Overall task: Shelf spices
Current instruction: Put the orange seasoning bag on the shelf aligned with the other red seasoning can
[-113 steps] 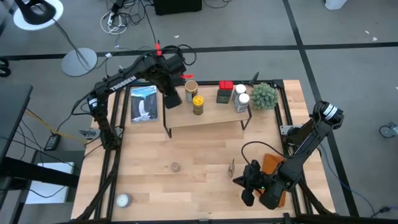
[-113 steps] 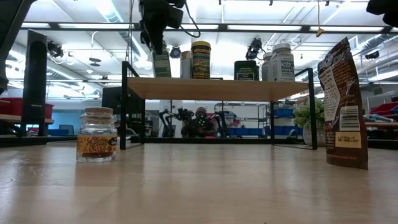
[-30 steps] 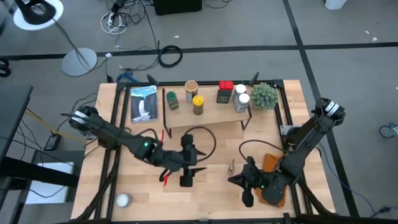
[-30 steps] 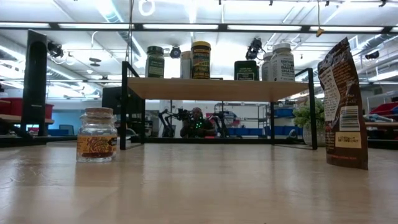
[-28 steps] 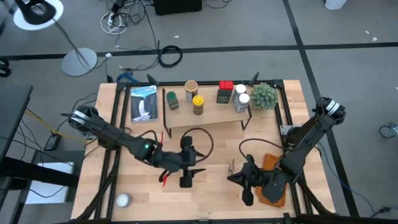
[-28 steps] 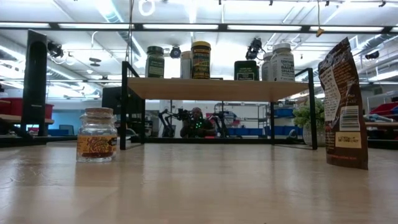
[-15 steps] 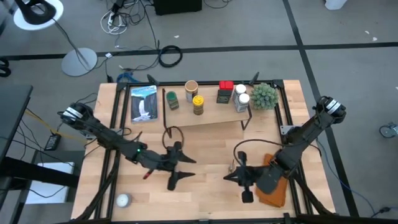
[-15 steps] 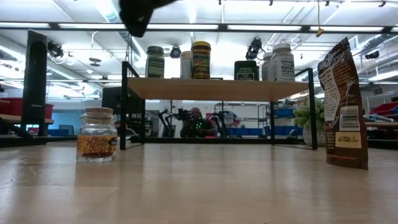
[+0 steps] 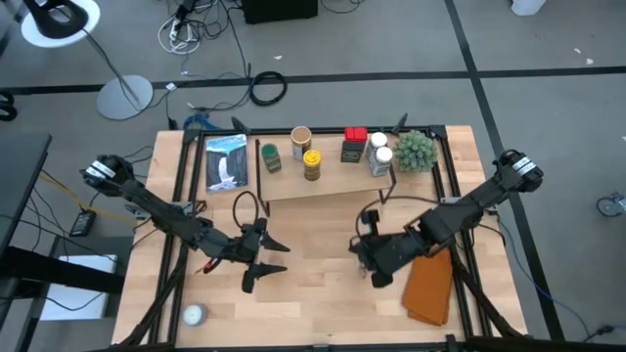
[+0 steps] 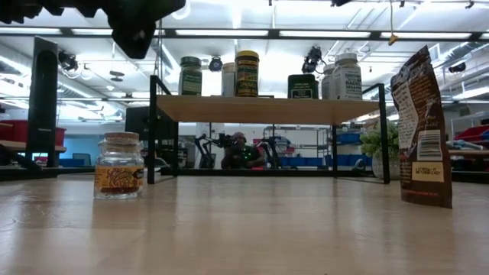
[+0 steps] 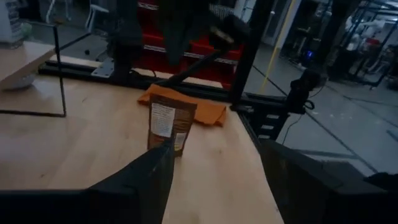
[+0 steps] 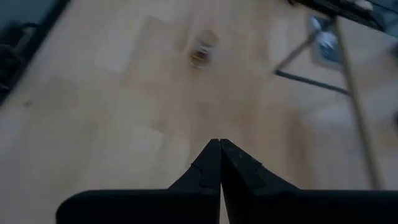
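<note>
Shelf [image 9: 323,181] long axis runs left-right, jars upright.

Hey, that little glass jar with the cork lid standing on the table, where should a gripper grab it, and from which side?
Probably the round glass body of the jar, just under the cork, coming straight down with a finger on either side. It stands upright with nothing close beside it, and the body is wider and firmer than the lid.
</note>
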### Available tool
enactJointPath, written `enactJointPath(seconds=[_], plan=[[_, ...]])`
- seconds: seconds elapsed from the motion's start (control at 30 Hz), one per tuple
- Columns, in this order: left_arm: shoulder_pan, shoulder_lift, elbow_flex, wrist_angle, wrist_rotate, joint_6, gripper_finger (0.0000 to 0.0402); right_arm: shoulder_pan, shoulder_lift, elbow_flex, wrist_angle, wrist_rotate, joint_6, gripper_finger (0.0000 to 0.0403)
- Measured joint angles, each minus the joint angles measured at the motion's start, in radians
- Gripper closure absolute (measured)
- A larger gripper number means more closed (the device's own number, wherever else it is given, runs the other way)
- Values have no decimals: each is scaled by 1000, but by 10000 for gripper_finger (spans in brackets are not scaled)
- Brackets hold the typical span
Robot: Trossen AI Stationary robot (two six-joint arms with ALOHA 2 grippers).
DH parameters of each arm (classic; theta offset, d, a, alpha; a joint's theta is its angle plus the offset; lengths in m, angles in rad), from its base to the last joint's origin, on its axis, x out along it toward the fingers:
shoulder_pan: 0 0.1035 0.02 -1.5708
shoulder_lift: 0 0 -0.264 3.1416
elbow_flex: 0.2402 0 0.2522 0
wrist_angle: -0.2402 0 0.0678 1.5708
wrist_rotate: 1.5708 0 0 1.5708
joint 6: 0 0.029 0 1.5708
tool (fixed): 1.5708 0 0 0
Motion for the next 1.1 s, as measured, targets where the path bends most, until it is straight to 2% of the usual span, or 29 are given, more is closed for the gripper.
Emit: enactJointPath(seconds=[0.13,0.33,0.5,0.7,0.9,1.1], plan=[[-1,-14,-24,-11,-2,64,159,-44,0,109,-148,-3,24,397],[0,-34,-44,-2,0,47,159,-76,38,189,-284,-104,-79,383],[0,-73,-84,12,17,0,158,-80,108,236,-437,-174,-87,336],[0,-119,-125,24,17,-29,158,-71,202,294,-623,-208,-122,271],[0,-123,-145,31,17,-33,158,-61,280,317,-638,-236,-253,226],[0,-123,-145,30,17,-33,158,-41,352,317,-629,-236,-389,212]])
